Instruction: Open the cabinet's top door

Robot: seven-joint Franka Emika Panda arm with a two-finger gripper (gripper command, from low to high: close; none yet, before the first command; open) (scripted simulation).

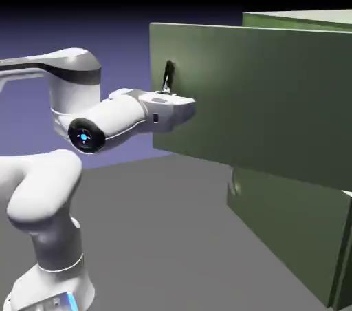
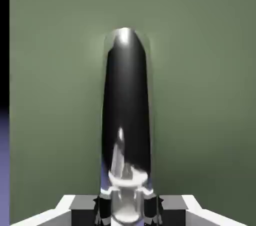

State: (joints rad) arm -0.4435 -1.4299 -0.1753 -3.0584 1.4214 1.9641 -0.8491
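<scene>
A: We note the cabinet [image 1: 289, 234] at the exterior view's right, olive-green, boxy, standing on the grey tabletop [image 1: 158, 234]. The top door [image 1: 261, 96] stands swung out from the body; its free edge sits toward the exterior view's left, well forward of the lower panel [image 1: 289, 227], which lies flush.

B: Agreed. The dark handle [image 1: 168, 76] sits near that free edge, upright. The gripper [image 1: 167, 89] comes in from the left with the white hand just below the handle, fingers pointing towards the door.

A: And the jaws? In the exterior view we only see a thin dark shape rising from the hand against the handle.

B: The hand view settles it. The handle [image 2: 126, 110] fills the middle, a glossy black bar running up from the bottom edge, with door [image 2: 200, 95] panel behind it on both sides. The gripper [image 2: 126, 210] has it at its lower end; the jaws are drawn in but not fully shut, clamped on the handle (the fingers themselves are mostly hidden behind it).

A: So we record: handle between the jaws, door open, the white arm [image 1: 41, 192] rising from the lower left.

B: A strip of blue-violet backdrop [image 2: 4, 160] shows past the door's edge in the hand view.
</scene>
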